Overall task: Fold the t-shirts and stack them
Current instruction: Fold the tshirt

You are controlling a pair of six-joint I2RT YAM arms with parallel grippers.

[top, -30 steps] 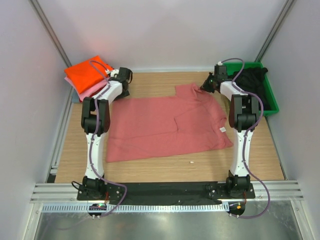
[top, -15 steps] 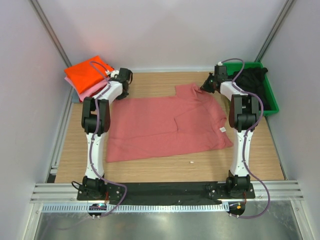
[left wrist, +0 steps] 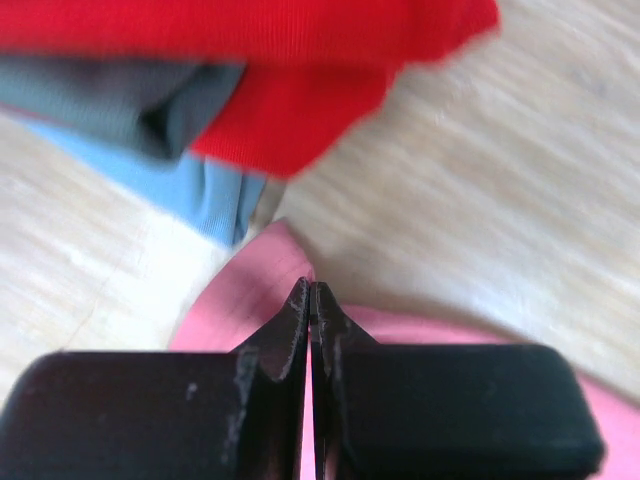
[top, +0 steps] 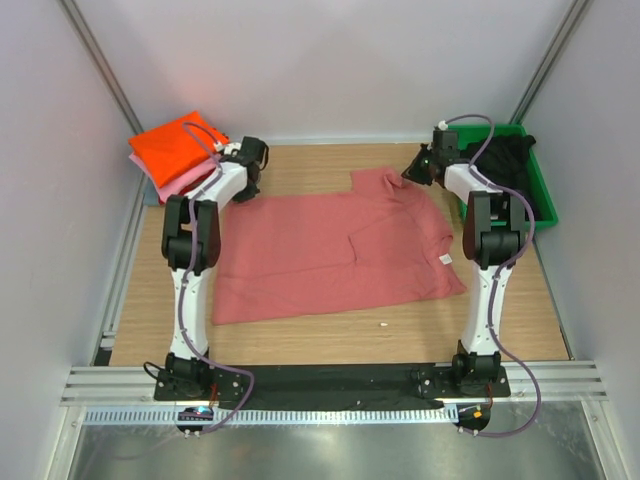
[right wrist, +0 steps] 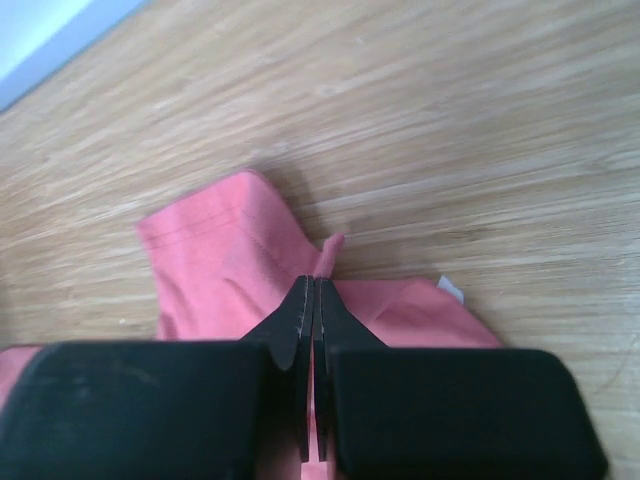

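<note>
A salmon-red t-shirt (top: 335, 255) lies spread out on the wooden table. My left gripper (top: 247, 188) is at its far left corner. In the left wrist view that left gripper (left wrist: 311, 291) is shut on the shirt's pink cloth (left wrist: 250, 300). My right gripper (top: 409, 176) is at the shirt's far right corner by the sleeve. In the right wrist view the right gripper (right wrist: 313, 284) is shut on a pinched fold of the shirt (right wrist: 220, 270). A black t-shirt (top: 505, 160) lies in the green bin.
A stack of folded shirts, orange on pink (top: 175, 145), sits at the back left; its red (left wrist: 290, 120), grey and blue layers fill the top of the left wrist view. The green bin (top: 545, 200) stands at the back right. White walls close in on three sides.
The right arm's forearm has shifted slightly to the right. The left arm has barely moved. The salmon-red shirt lies as before.
</note>
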